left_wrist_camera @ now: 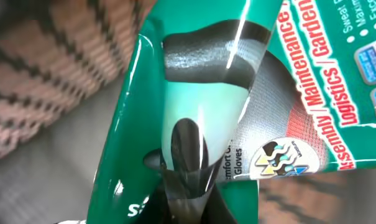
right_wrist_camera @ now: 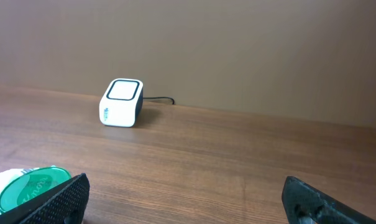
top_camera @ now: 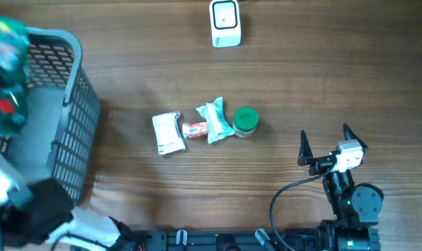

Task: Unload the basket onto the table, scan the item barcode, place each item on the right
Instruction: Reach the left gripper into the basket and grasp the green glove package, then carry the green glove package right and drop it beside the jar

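Left wrist: left tool (left_wrist_camera: 188, 171) clamped shut on green glove packet (left_wrist_camera: 287, 93) at basket (top_camera: 71, 118); scanner (top_camera: 225, 23) well apart to its right; right tool (top_camera: 327, 134) wide open, empty.

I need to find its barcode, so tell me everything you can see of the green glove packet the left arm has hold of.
The glove packet is glossy green, card or film, streaked with glare. It is printed with a grey glove with a red patch, a round logo, and words such as Assembly, Maintenance, Logistics. It is tilted, pinched by the shut left end effector, at the grey basket; whether it rests inside is unclear. No barcode shows on this face.
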`<action>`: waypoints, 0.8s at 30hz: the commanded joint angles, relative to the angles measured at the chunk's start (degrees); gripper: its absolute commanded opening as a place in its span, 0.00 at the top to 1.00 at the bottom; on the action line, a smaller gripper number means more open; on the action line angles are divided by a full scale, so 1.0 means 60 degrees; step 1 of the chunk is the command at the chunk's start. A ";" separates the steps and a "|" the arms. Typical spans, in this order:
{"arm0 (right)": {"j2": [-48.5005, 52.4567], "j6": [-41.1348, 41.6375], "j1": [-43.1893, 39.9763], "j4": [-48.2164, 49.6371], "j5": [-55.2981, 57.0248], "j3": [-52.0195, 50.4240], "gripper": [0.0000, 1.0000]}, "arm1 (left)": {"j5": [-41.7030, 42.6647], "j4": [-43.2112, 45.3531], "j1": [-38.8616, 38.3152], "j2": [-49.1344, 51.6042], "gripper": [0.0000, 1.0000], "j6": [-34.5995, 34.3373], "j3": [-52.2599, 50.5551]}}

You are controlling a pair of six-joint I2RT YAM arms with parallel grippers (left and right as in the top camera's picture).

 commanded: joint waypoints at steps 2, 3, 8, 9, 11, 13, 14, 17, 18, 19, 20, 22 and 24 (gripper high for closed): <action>-0.0044 -0.0069 0.0015 0.0047 0.0051 -0.0011 0.00 | 0.4393 0.0142 -0.0135 -0.2113 0.96 -0.0579 0.1209; -0.0044 -0.0069 0.0015 0.0047 0.0051 -0.0011 0.00 | 0.4983 0.0066 -0.0317 -0.2401 0.96 -0.0579 0.1209; -0.0044 -0.0073 0.0015 0.0047 0.0051 -0.0011 0.00 | 0.5198 -0.1279 -0.2619 -0.2856 0.96 0.0098 0.1184; -0.0044 -0.0069 0.0015 0.0047 0.0051 -0.0011 0.00 | 0.5049 -0.1574 -0.3217 -0.2776 0.96 0.0310 0.1118; -0.0044 -0.0069 0.0015 0.0047 0.0051 -0.0011 0.00 | 0.4710 -0.1883 -0.4663 -0.2532 0.96 0.0823 0.0707; -0.0044 -0.0073 0.0015 0.0047 0.0051 -0.0011 0.00 | 0.4309 -0.1486 -0.5829 -0.2339 0.96 0.0816 -0.0004; -0.0044 -0.0069 0.0015 0.0047 0.0051 -0.0011 0.00 | 0.4138 -0.1155 -0.6364 -0.2255 0.96 0.0816 -0.0455; -0.0044 -0.0069 0.0015 0.0047 0.0051 -0.0011 0.00 | 0.3676 0.0066 -0.7712 -0.1956 0.96 0.0816 -0.1945; -0.0044 -0.0073 0.0015 0.0047 0.0051 -0.0011 0.00 | 0.3541 0.0525 -0.8131 -0.1832 0.96 0.0812 -0.2514; -0.0044 -0.0069 0.0015 0.0047 0.0051 -0.0011 0.00 | 0.3548 0.1104 -0.8564 -0.1712 0.96 0.0736 -0.3136; -0.0044 -0.0073 0.0015 0.0047 0.0051 -0.0011 0.00 | 0.3548 0.1490 -0.8827 -0.1654 0.96 0.0561 -0.3464; -0.0044 -0.0069 0.0015 0.0047 0.0051 -0.0011 0.00 | 0.3548 0.2739 -0.9486 -0.1468 0.96 -0.0324 -0.4207; -0.0044 -0.0073 0.0015 0.0047 0.0051 -0.0011 0.00 | 0.3552 0.4360 -1.0262 -0.1177 0.96 -0.1432 -0.4670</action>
